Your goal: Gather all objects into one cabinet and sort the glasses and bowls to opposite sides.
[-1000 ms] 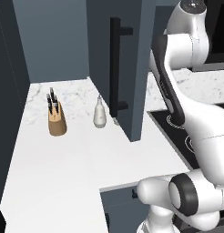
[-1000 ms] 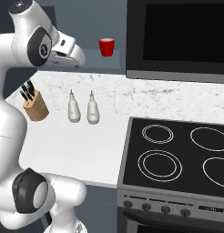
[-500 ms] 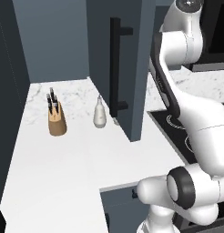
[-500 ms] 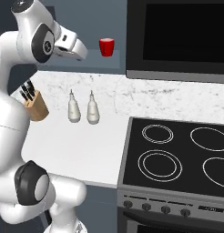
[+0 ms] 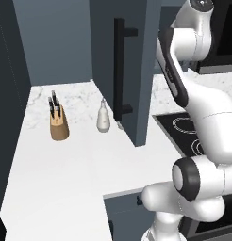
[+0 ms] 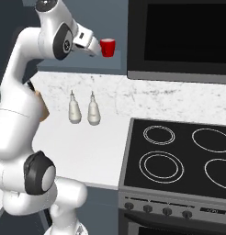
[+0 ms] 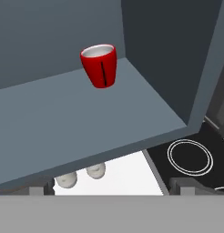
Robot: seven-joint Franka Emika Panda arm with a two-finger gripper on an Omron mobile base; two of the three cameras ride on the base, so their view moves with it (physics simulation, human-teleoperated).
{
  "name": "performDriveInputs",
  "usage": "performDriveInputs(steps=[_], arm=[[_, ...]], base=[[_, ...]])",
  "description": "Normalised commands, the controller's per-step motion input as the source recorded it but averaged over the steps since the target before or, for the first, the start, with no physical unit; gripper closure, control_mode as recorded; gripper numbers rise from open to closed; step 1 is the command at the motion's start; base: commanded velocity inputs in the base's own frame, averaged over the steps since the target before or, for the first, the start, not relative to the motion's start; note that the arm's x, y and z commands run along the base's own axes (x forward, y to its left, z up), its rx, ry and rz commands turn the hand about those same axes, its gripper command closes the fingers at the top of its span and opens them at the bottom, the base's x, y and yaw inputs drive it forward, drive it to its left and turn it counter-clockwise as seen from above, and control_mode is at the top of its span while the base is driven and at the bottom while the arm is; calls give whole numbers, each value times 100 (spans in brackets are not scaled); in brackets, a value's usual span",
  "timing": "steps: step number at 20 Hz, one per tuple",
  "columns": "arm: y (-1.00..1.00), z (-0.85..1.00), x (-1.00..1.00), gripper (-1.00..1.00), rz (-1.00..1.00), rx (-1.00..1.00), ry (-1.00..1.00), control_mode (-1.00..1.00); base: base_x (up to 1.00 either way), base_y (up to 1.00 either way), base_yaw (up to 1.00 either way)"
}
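Observation:
A glossy red mug (image 7: 100,66) with a pale inside stands upright on the flat shelf (image 7: 86,118) of the slate-blue wall cabinet, near its right wall. In the right base view the same red mug (image 6: 108,47) is just right of my gripper (image 6: 95,46), close but apart. My gripper (image 7: 111,187) is open, its fingertips (image 7: 41,189) spread wide with nothing between them, short of the shelf's front edge. The cabinet door (image 5: 139,56) stands open, showing its black bar handle (image 5: 119,70). The orange mug, the other red mug and the wooden bowl are out of view.
On the white counter (image 5: 56,179) below stand a wooden knife block (image 5: 59,123) and white soap bottles (image 6: 74,110) (image 6: 93,110). A black stovetop (image 6: 179,156) lies to the right, with a dark microwave (image 6: 179,36) above it beside the cabinet.
The arm has raised and reached the gripper rightward toward the red mug, closing most of the gap. The mug has not moved.

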Motion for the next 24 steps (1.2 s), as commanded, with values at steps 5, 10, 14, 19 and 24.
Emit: performDriveInputs(steps=[5, 10, 14, 19, 24], arm=[[-3, 0, 0, -100, 0, -1, -1, -100], [0, 4, 12, -100, 0, 0, 1, -100], [0, 18, 45, -100, 2, -2, 4, -100], [-1, 14, 41, -100, 5, -5, 1, -100], [-7, 0, 19, -100, 10, -7, 0, -100]], base=[[0, 0, 0], [0, 0, 0], [0, 0, 0], [0, 0, 0], [0, 0, 0]])
